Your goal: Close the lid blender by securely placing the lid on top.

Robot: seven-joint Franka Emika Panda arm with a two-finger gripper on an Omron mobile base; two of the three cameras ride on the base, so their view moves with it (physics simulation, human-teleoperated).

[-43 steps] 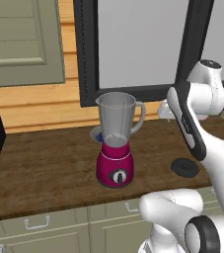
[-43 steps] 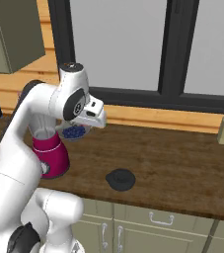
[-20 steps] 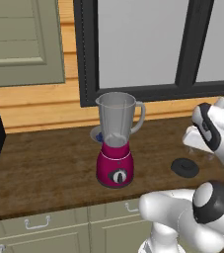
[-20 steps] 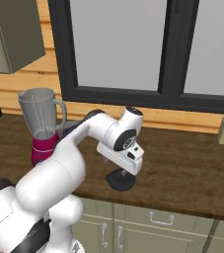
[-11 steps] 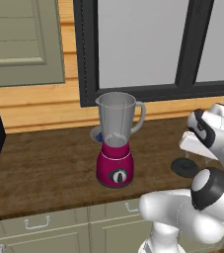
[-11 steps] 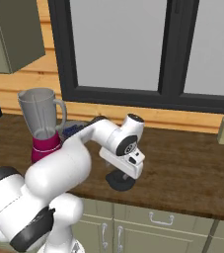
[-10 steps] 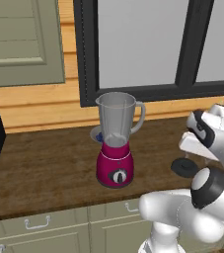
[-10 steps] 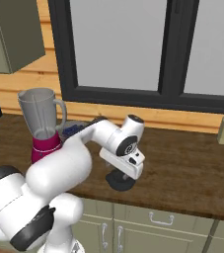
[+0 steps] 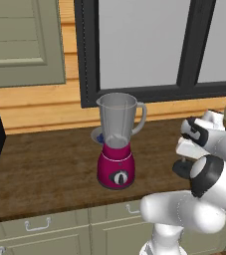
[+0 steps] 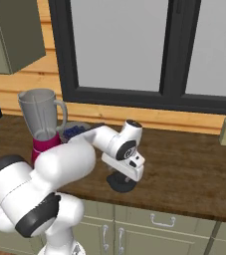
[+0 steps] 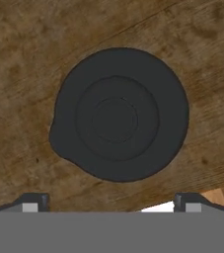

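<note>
- Gripper [image 11: 108, 202] hangs directly above the lid [image 11: 119, 114], jaws spread wide and empty — one fingertip [image 11: 30, 201] to either side of the disc.
- Lid lies flat on the wooden counter [image 10: 194, 174], near its front edge.
- Blender [image 9: 117, 142] stands well apart, jar top uncovered.

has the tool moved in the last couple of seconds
Yes. It swung away from the blender and came down over the lid on the counter, jaws open.
</note>
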